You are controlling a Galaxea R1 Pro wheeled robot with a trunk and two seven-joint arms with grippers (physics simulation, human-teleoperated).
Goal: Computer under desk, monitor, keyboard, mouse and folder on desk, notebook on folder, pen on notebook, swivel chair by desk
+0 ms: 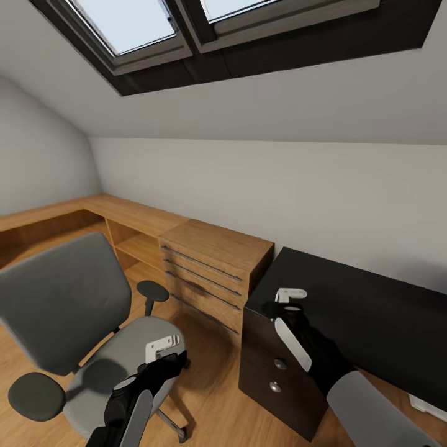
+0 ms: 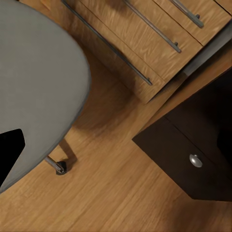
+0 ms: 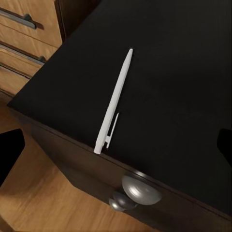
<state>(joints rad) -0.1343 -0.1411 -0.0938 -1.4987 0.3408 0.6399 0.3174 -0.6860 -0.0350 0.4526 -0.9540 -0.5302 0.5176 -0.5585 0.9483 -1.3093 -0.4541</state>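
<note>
pen [image 3: 114,104] lies at the desk [image 1: 372,310] corner, above the drawer knobs. right gripper [image 1: 287,302] hovers over it, jaws spread, empty. step in hand: pen pickup. next: descend, close across the barrel. left gripper [image 1: 162,349] over chair [image 1: 62,298], state unclear.

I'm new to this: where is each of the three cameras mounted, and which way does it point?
Head view: on the robot's head, looking forward and down at the swivel chair and desk; both arms show, left tool and right tool.
Left wrist view: looks down on the chair seat and wooden floor.
Right wrist view: looks down on the pen at the desk's edge.
Shared: the wooden dresser appears in all three.
</note>
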